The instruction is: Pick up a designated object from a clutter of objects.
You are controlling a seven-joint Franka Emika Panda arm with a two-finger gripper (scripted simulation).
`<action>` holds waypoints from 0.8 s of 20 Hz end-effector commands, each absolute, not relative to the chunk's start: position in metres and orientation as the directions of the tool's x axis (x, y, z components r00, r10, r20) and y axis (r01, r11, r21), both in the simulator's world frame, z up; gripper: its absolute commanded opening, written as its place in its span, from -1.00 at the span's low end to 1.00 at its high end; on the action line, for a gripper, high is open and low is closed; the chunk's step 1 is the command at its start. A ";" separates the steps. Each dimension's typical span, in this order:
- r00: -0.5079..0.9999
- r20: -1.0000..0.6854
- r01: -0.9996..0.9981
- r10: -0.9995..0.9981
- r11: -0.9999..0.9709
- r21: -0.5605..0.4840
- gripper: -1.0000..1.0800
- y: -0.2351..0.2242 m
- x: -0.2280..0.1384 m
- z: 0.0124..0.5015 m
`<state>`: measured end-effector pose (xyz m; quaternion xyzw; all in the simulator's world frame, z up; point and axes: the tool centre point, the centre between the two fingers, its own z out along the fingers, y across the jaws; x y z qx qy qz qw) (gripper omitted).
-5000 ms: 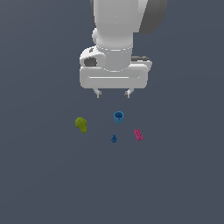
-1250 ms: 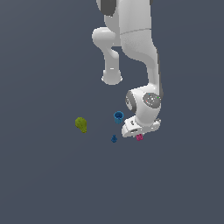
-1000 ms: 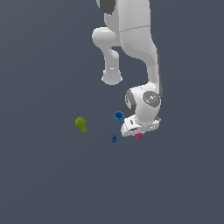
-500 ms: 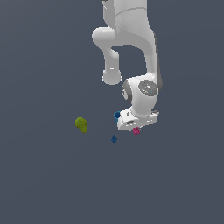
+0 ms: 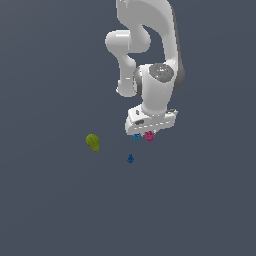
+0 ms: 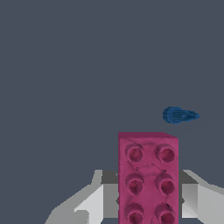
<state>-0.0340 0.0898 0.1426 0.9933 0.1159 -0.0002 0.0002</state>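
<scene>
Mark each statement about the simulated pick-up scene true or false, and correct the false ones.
1. The gripper is shut on the magenta brick. True.
2. The brick has no studs. False: the wrist view shows two rows of studs.
3. The yellow-green lumpy object lies on the exterior view's left of the arm. True.
4. The small dark-blue piece is held in the gripper. False: it lies apart, below the gripper in the exterior view.
</scene>
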 end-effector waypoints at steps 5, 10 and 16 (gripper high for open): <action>0.973 0.000 0.231 0.231 -0.973 -0.002 -1.00 0.062 -0.048 0.202; 0.973 0.000 0.231 0.231 -0.973 -0.003 -1.00 0.039 -0.059 0.252; 0.973 0.000 0.231 0.231 -0.973 -0.003 -1.00 0.012 -0.071 0.311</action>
